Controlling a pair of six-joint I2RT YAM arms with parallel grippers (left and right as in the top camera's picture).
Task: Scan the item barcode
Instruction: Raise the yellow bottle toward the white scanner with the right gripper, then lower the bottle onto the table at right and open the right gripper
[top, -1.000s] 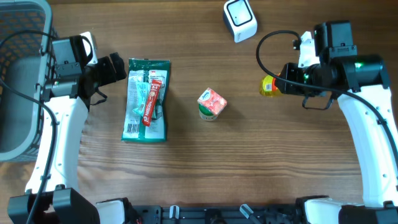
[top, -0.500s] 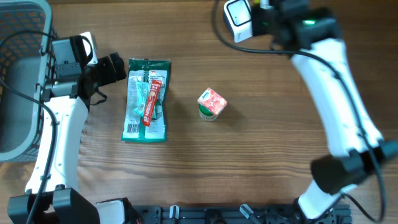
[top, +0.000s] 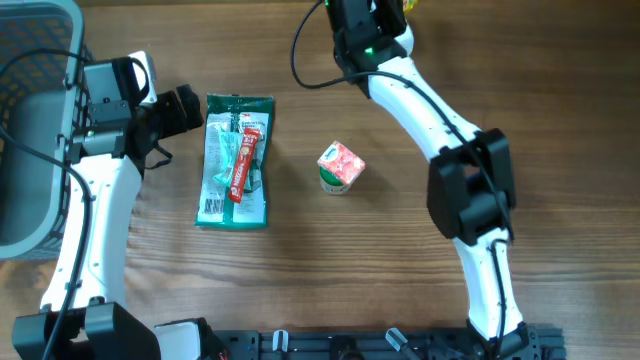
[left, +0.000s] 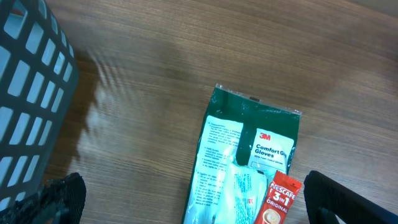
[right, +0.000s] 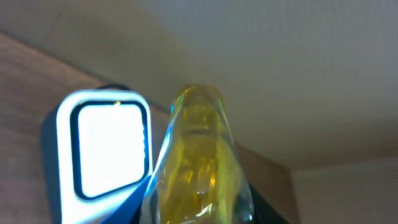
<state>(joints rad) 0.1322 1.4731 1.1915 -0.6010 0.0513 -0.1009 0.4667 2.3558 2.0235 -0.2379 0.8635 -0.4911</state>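
Right wrist view: the right jaws are partly closed around a yellow bottle (right: 199, 155), which rises from them up the middle of the frame. Of the jaws themselves only dark edges show at the bottom. Just beside the bottle, on its left, stands the scanner (right: 106, 149), its white window lit. The bottle appears to be held there so that its label can meet that window. The bottle is blurred and no barcode shows, so it cannot be told whether the code faces the scanner.

In the overhead view the right arm (top: 420, 90) stretches to the far edge of the desk (top: 300, 280) and covers the scanner. Only a speck of yellow shows at the top edge.

The left jaws are spread wide and hold nothing. They hang just beside the green glove packet (left: 249, 162), on which a red coffee sachet (left: 277, 199) lies. The grey basket (left: 31, 93) stands at the desk's left end, probably there to take scanned goods. A small pot (top: 340, 167) sits mid-desk, well apart from both arms. These items seem laid out to wait their turn, with the left arm parked clear of the scanning.
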